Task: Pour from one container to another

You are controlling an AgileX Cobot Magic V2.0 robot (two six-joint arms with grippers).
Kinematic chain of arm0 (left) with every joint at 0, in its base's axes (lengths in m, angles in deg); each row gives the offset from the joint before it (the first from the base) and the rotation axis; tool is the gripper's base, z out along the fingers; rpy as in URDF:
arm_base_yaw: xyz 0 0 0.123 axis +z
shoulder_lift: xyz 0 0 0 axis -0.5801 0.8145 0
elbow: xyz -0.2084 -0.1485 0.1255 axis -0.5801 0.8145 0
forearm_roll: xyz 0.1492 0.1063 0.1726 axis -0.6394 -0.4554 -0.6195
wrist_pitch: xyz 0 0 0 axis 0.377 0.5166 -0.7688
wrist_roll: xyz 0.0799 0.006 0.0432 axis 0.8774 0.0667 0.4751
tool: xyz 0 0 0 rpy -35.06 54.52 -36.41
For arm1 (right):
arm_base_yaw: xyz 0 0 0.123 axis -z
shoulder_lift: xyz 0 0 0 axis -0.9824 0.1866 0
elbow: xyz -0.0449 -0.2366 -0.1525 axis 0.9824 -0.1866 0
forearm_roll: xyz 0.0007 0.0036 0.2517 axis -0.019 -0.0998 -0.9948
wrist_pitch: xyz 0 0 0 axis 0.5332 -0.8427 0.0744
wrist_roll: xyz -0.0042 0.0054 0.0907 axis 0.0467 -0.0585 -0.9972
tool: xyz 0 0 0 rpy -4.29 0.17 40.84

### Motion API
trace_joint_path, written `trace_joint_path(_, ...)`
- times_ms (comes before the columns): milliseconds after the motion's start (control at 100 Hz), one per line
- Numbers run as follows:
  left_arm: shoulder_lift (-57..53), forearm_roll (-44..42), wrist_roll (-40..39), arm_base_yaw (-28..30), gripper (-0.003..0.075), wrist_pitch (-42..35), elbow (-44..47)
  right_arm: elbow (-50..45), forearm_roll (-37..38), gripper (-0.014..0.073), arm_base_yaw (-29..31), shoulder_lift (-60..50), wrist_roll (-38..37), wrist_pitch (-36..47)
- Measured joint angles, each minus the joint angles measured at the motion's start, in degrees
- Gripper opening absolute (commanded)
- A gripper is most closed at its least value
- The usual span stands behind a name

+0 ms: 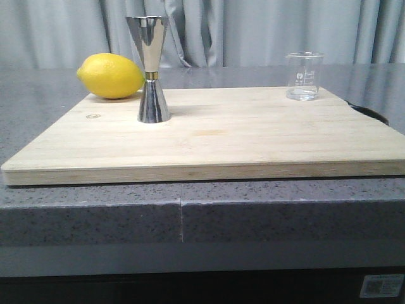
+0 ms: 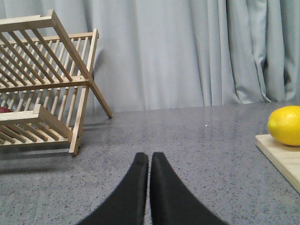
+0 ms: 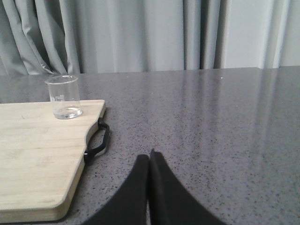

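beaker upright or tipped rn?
Upright. The glass beaker stands on its base at the cutting board's far right corner, rim up, no gripper touching it.

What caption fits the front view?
Steel jigger, lemon and glass beaker on a wooden cutting board.

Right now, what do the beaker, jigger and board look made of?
Beaker: clear glass, apparently; see-through, white print.
Jigger: polished steel by the look; mirror reflections, gold band at its waist.
Board: pale wood, matte, visible grain; black handle, material unclear.

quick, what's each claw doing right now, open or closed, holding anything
Left claw: closed, holding nothing.
Right claw: closed, holding nothing.
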Motion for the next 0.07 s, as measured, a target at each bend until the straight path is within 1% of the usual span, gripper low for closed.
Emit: trace_joint_path(70,0.0,0.0,0.0,0.0,-0.0019,0.0,0.0,0.0,0.0,-0.0067,0.0,0.0,0.0,0.0)
